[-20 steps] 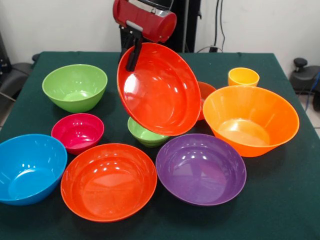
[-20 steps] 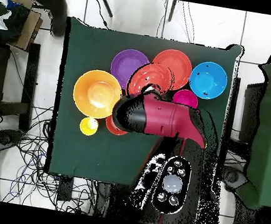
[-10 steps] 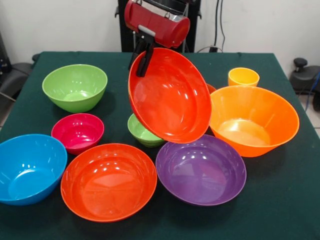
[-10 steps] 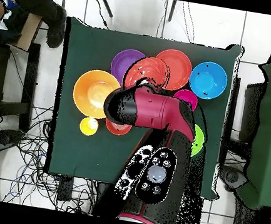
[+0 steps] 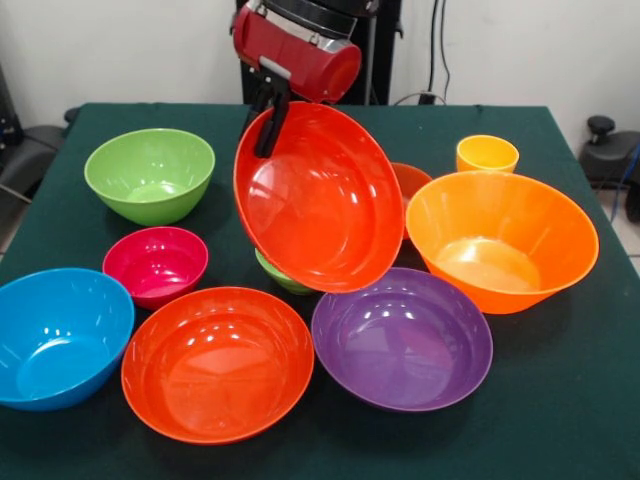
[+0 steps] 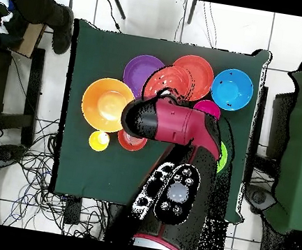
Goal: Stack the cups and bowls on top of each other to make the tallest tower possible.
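Swinging the big red-orange bowl (image 5: 318, 196) back leftward at centre frame, tilted and airborne, fingers (image 5: 268, 118) pinching its upper-left rim; hiding more of the small green bowl (image 5: 278, 276) beneath. No tower yet. Sitting empty, left to right: blue bowl (image 5: 58, 335), purple bowl (image 5: 402, 338), orange bowl (image 5: 500, 240), yellow cup (image 5: 487, 154).

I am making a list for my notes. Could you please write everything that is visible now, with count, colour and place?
Held bowl: one, red-orange, tilted in the air above the table's middle.
Other bowls: large green, far left; magenta, left; blue, near left; red-orange, near middle; purple, near right; large orange, right; small green and small red-orange, partly hidden behind the held bowl.
Cup: one, yellow-orange, far right.
Table: one, dark green cloth.
Person: overhead view's top left corner.
Gripper: one, black, shut on the held bowl's rim.
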### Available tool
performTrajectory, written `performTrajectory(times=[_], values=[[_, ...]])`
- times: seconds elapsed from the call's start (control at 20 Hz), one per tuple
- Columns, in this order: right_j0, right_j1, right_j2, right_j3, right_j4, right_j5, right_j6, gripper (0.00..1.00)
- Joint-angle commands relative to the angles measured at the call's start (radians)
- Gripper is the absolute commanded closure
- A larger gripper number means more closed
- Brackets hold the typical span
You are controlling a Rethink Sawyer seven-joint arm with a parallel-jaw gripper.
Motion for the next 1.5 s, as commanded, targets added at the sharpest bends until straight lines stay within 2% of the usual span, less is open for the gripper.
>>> performTrajectory(times=[0.05,0.3,0.65,0.95,1.5], values=[[-0.002,-0.006,0.043,0.054,0.011,-0.004,0.077,1.0],[-0.017,-0.045,0.051,0.123,-0.005,-0.041,0.057,1.0],[0.004,-0.018,0.037,0.111,-0.009,-0.069,0.082,1.0],[0.001,-0.031,0.049,0.134,0.0,-0.056,0.073,1.0],[0.022,-0.021,0.037,0.217,-0.005,-0.155,0.12,1.0]])
